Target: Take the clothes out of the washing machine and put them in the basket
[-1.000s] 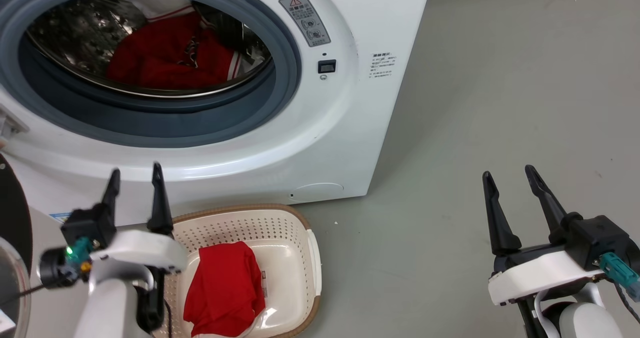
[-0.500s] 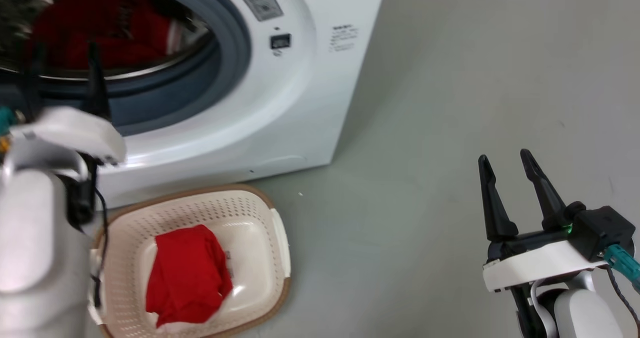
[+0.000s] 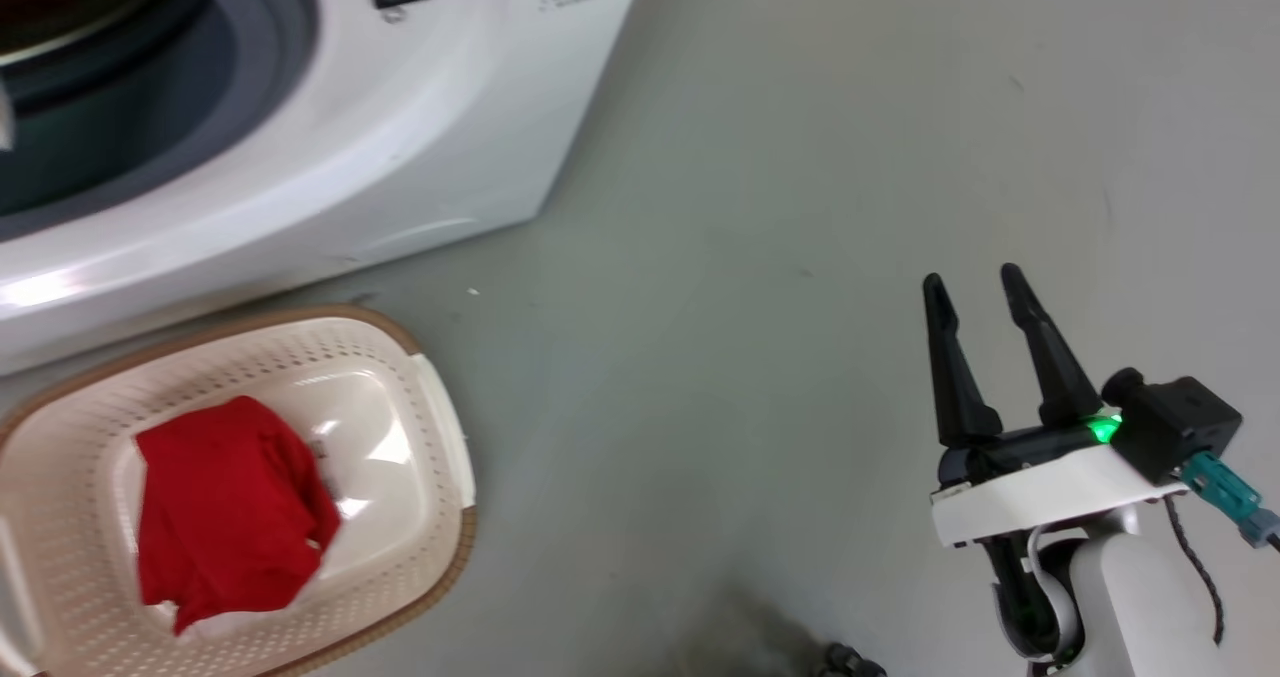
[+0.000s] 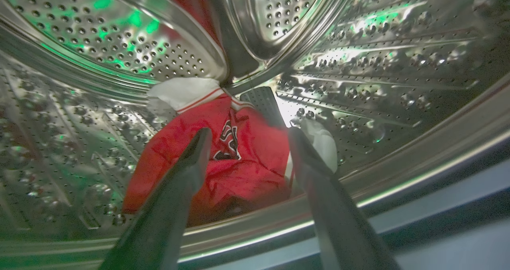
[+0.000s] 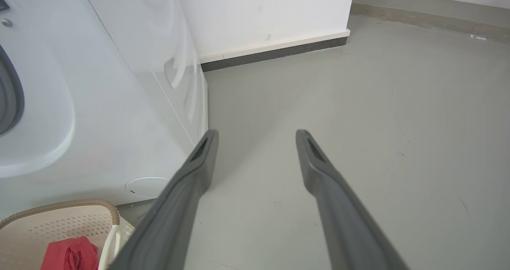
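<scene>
The right tool (image 3: 972, 275) hangs over the bare floor (image 3: 750, 257), its two fingers spread and holding nothing. Further on, the basket (image 3: 300, 315) stands on the floor just beside the front of the washing machine (image 3: 350, 157), and the plain red garment (image 3: 225, 507) lies in it. One second ago the left tool (image 4: 249, 130) was outside, near the basket. Now it is inside the drum (image 4: 119, 42), fingers spread, pointing at the red and white garment (image 4: 247, 170) on the drum's bottom, apparently not yet touching it. I think the second pick is beginning.
</scene>
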